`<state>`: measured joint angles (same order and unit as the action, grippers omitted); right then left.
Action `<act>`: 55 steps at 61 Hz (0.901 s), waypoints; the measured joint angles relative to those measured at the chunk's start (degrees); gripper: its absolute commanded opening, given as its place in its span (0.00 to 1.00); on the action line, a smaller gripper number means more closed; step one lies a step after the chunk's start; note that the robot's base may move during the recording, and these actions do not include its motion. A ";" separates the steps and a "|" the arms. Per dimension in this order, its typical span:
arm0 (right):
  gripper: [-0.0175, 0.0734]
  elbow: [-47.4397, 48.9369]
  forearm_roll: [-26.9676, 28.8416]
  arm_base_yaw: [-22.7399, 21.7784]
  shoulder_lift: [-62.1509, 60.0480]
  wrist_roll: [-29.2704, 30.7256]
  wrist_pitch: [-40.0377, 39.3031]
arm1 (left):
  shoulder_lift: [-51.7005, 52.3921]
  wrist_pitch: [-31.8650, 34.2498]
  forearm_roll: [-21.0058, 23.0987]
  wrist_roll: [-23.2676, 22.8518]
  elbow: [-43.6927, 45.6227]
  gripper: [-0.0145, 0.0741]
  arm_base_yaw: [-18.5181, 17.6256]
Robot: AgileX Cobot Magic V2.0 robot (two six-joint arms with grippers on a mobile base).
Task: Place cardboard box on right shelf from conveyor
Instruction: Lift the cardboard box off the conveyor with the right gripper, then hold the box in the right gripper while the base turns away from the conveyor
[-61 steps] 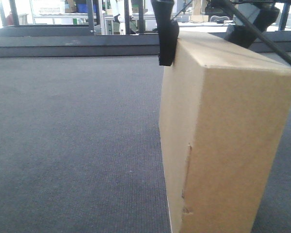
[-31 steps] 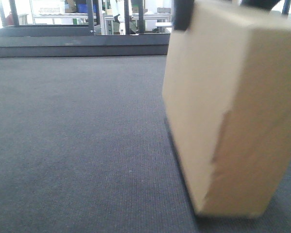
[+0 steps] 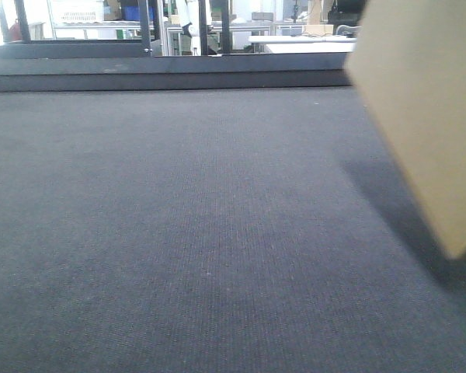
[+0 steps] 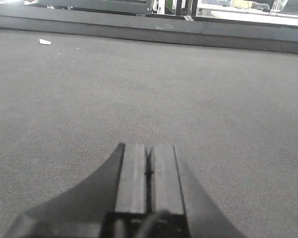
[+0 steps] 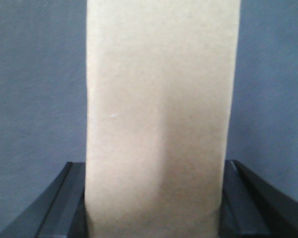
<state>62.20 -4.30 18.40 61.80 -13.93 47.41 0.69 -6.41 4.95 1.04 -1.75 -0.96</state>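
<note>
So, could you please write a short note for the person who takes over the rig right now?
Left gripper: shut, empty, low over the conveyor.
Right gripper: shut on the cardboard box, one finger on each side.
Box: clear of the conveyor, tilted, at the right of the front view.
Done: pickup. Left: carry it to the right shelf, which no view shows, and set it down.

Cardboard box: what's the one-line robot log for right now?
right gripper: shut on cardboard box | cardboard box: tilted, above conveyor | left gripper: shut, empty
</note>
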 measured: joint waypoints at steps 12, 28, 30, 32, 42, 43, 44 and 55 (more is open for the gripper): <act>0.27 -7.39 4.85 -8.59 -8.04 13.93 -8.55 | 0.00 0.00 0.00 0.00 0.00 0.03 0.00; 0.27 -17.19 7.70 -15.68 -20.06 16.14 -22.86 | 0.00 0.00 0.00 0.00 0.00 0.03 0.00; 0.27 -18.18 7.79 -15.72 -21.46 16.25 -23.61 | 0.00 0.00 0.00 0.00 0.00 0.03 0.00; 0.27 -19.40 7.92 -15.72 -23.26 16.25 -24.93 | 0.00 0.00 0.00 0.00 0.00 0.03 0.00; 0.27 -24.89 8.27 -15.72 -32.90 16.25 -26.65 | 0.00 0.00 0.00 0.00 0.00 0.03 0.00; 0.27 -25.25 8.27 -15.72 -33.77 16.25 -26.64 | 0.00 0.00 0.00 0.00 0.00 0.03 0.00; 0.27 -25.61 8.37 -15.72 -34.64 16.25 -26.64 | 0.00 0.00 0.00 0.00 0.00 0.03 0.00; 0.27 -28.89 8.37 -15.72 -46.12 16.25 -26.28 | 0.00 0.00 0.00 0.00 0.00 0.03 0.00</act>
<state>33.31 4.07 2.68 15.67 2.32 21.13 0.69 -6.41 4.95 1.04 -1.75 -0.96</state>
